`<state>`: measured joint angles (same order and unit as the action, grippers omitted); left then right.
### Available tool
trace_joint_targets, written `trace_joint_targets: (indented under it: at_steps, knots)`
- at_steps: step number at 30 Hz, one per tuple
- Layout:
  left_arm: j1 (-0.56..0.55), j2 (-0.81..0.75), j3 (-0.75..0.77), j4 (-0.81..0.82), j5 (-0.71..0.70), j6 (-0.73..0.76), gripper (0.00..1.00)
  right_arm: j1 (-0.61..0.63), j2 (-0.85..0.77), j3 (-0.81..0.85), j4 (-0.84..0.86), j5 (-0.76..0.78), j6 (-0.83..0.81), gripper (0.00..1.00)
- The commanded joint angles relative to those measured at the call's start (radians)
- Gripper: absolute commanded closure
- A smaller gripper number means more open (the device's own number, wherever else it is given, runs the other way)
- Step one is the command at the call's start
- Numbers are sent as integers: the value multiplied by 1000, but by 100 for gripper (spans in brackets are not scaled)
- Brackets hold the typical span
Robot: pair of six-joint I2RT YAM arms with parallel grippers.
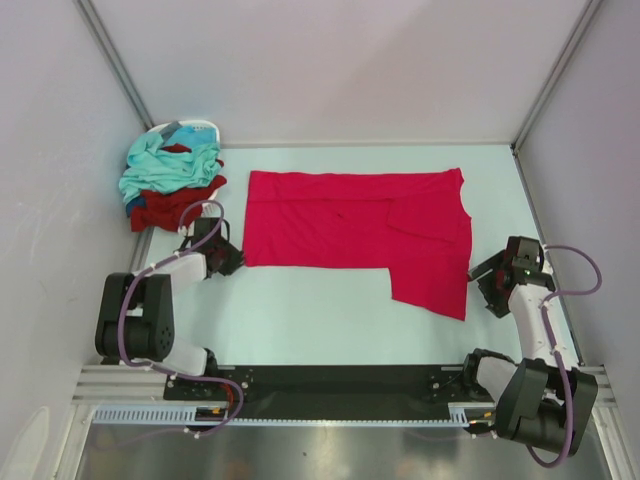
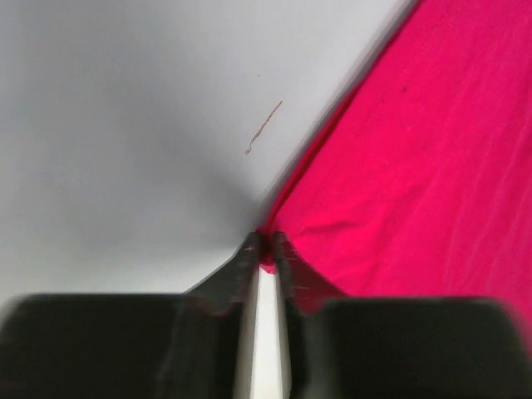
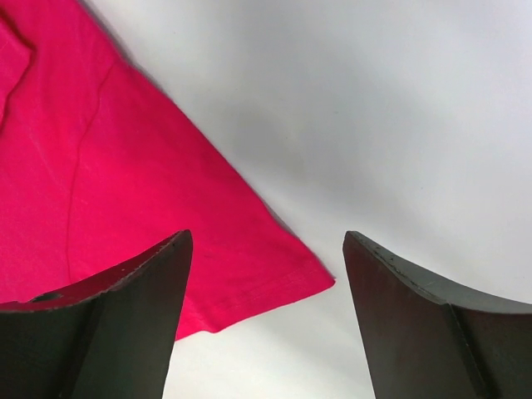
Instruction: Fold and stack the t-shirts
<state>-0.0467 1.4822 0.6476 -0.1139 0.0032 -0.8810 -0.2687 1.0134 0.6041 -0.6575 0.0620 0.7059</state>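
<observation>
A crimson-pink t-shirt [image 1: 360, 235] lies spread flat across the middle of the table, with one flap reaching toward the near right. My left gripper [image 1: 234, 258] is at its near left corner. In the left wrist view the left gripper [image 2: 266, 248] is shut on that corner of the pink cloth [image 2: 416, 166], with a small fold pinched between the tips. My right gripper [image 1: 479, 275] stands open by the shirt's right edge. In the right wrist view a hemmed corner of the shirt [image 3: 100, 183] lies between the spread jaws of the right gripper [image 3: 266, 241], touching neither. A light teal t-shirt [image 1: 165, 165] and a dark maroon one [image 1: 170, 207] lie heaped at the back left.
A small white basket [image 1: 190, 127] peeks out behind the heap of shirts. Grey walls close in the table [image 1: 320, 310] on the left, back and right. A thin thread [image 2: 263, 127] lies on the table by the pink shirt's edge.
</observation>
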Motion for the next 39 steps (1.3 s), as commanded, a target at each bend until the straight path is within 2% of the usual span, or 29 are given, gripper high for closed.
trace_joint_targets:
  at_steps: [1, 13, 19, 31, 39]
  knots:
    - [-7, 9, 7, -20, -39, -7, 100, -4, -3, -13, -4, -10, -11, 21]
    - [-16, 6, 18, -24, -43, 4, 100, -4, 82, -89, 22, -96, 12, 29]
    - [-19, 7, 23, -20, -39, -1, 100, 0, 59, -116, 4, -151, 38, 39]
    - [-19, 4, 18, -6, -28, -16, 100, 95, 30, -118, -117, -93, 98, 45]
    - [-18, 4, 18, 3, -22, -15, 100, 105, -9, -115, -139, -31, 129, 48]
